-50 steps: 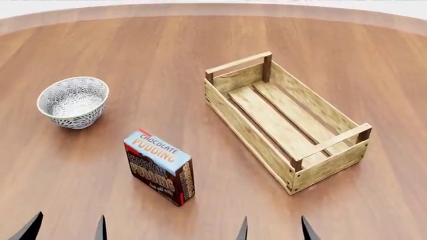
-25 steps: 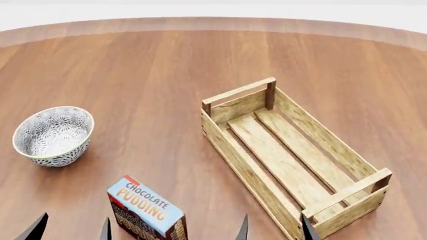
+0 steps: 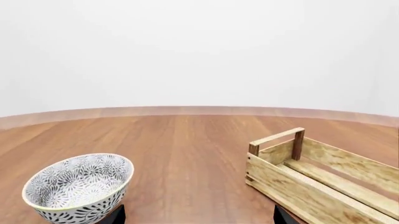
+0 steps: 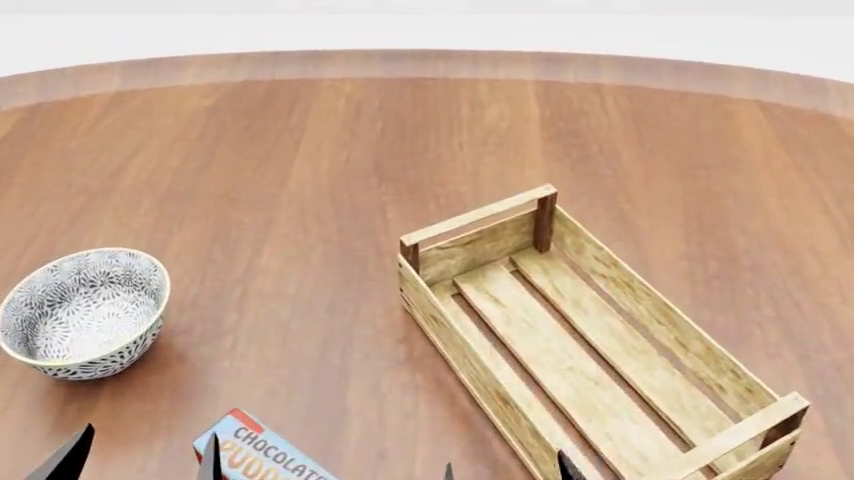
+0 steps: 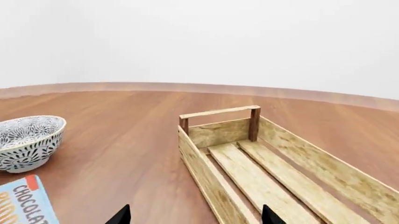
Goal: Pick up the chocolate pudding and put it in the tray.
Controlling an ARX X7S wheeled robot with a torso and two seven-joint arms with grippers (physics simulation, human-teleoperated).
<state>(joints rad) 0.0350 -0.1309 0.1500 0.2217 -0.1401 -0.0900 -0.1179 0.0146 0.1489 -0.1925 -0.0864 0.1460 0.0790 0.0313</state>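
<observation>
Chocolate pudding [image 4: 260,455] lies near the tabletop's [image 4: 294,170] near edge, label up, mostly cropped; its long axis runs diagonally toward the near right. Tray [image 4: 587,350] just beside it, parallel diagonal. Left gripper [image 4: 140,455] and right gripper [image 4: 507,468] both spread apart, holding nothing.
</observation>
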